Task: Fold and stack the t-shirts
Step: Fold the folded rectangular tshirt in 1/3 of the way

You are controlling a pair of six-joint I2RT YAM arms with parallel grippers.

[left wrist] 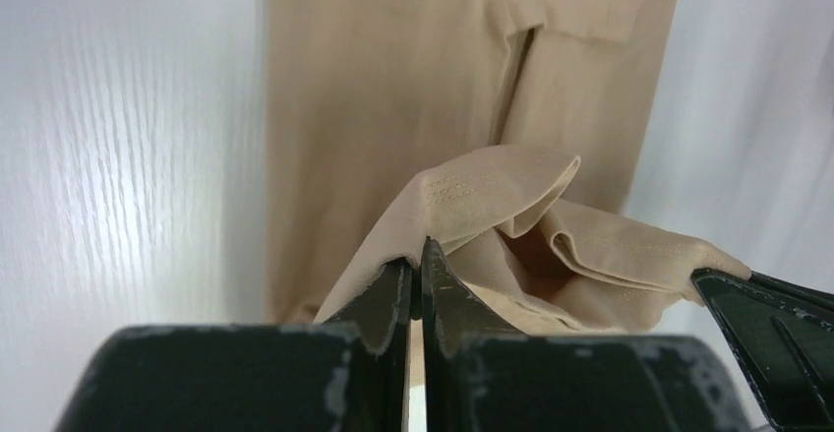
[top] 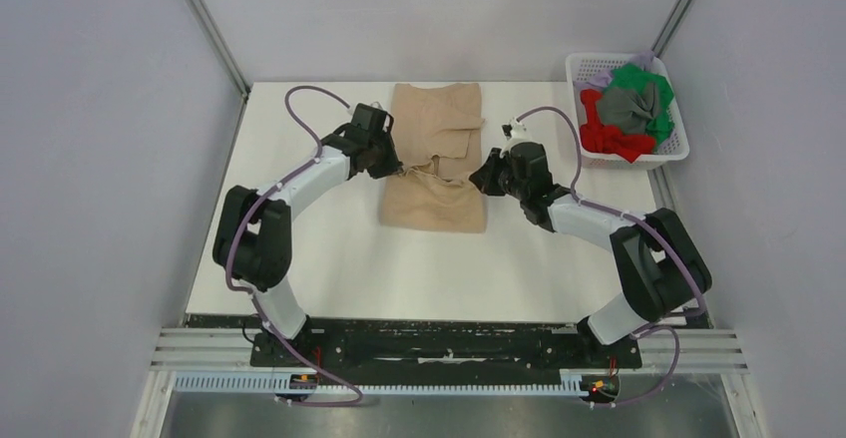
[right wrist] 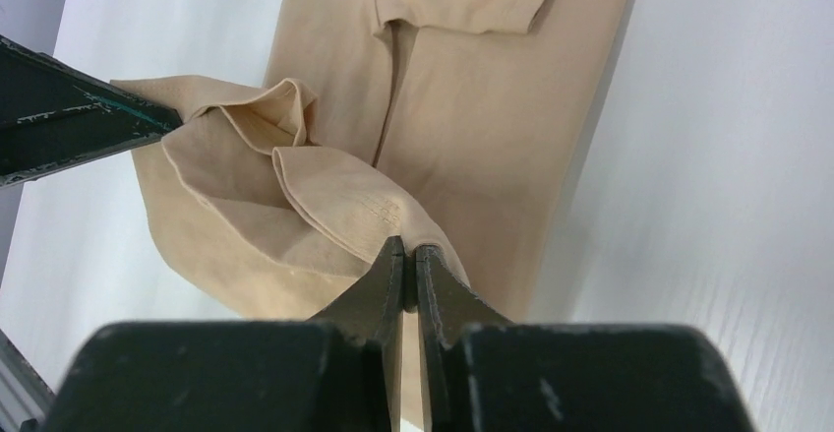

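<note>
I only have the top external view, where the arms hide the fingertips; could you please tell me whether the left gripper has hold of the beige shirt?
Observer: Yes, the left wrist view shows the left gripper shut on an edge of the beige soft cloth t-shirt.
Operator: Thank you; and the right one?
Observer: The right gripper is shut on the same shirt, per its wrist view.
Operator: Is the cloth between them taut?
Observer: No, it bunches in loose folds there.

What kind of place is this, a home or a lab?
Probably a robot lab test cell, not a home: a white table enclosed by grey panels, two arms bolted to its near edge, and a white mesh basket of crumpled t-shirts. The left gripper and right gripper pinch a beige t-shirt.
</note>
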